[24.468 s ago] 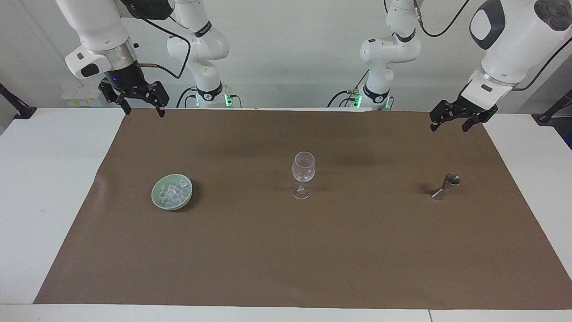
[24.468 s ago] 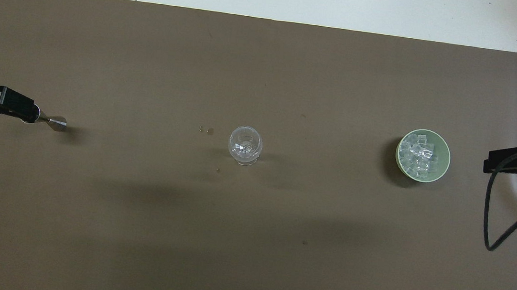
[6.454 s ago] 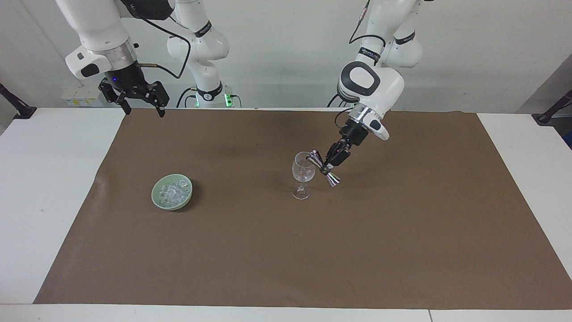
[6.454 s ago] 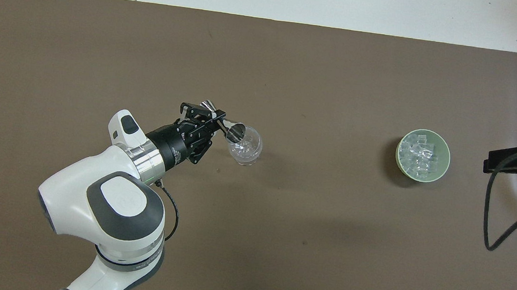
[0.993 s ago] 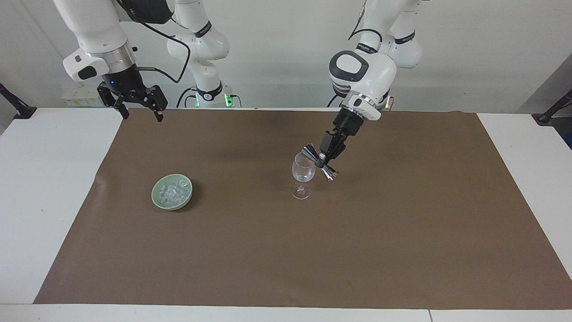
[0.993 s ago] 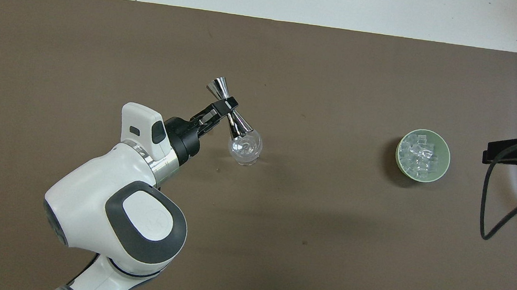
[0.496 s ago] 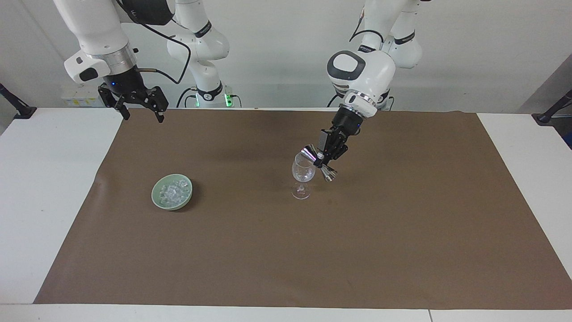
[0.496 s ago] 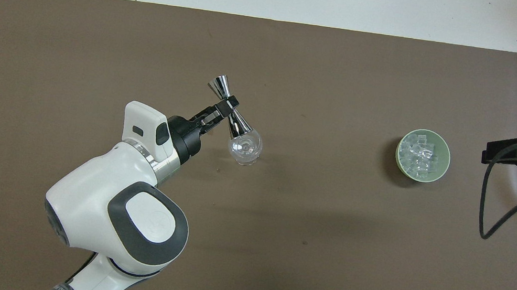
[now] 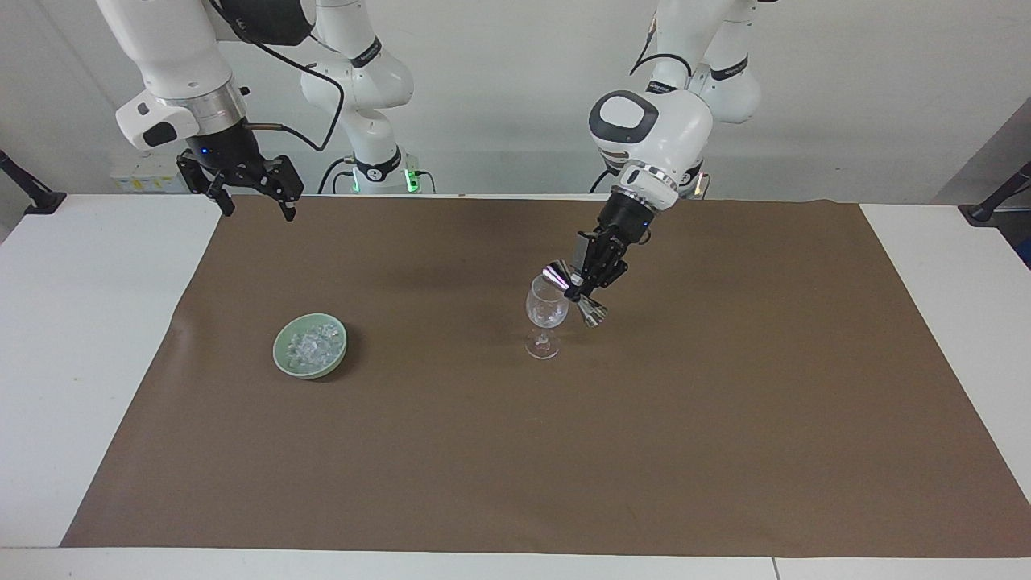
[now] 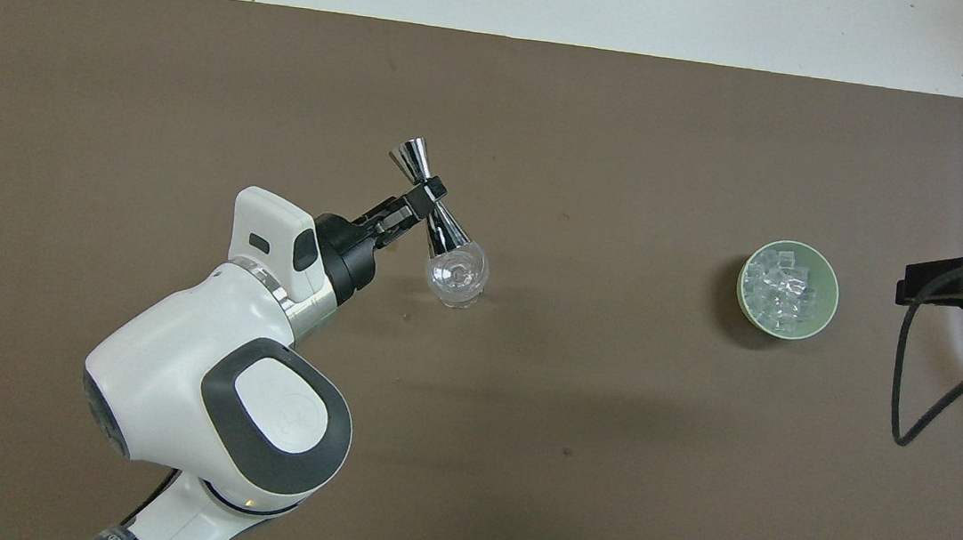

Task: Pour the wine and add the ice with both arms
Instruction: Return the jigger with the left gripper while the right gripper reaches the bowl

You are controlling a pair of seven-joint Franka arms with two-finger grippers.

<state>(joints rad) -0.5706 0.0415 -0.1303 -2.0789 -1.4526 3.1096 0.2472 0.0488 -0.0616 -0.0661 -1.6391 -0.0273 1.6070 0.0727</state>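
Overhead view: left hand (image 10: 423, 195) tilts jigger (image 10: 433, 216) over wine glass (image 10: 457, 273) rim.

Jigger (image 9: 575, 291): polished metal, mirror-bright. Wine glass (image 9: 545, 314): clear, smooth glass. Ice (image 10: 782, 285): glassy, whitish chunks. Bowl (image 9: 283, 352): pale green, smooth glazed look. Table cover (image 9: 515, 451): brown, matt, paper-like. Arms (image 10: 210, 385): glossy white shell, dark caps, silver wrist ring.

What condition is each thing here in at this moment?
Left gripper: shut on the jigger.
Jigger: tilted, one end at the wine glass rim.
Wine glass: upright on the mat.
Ice: piled in the green bowl.
Right gripper: open, waiting, holding nothing.
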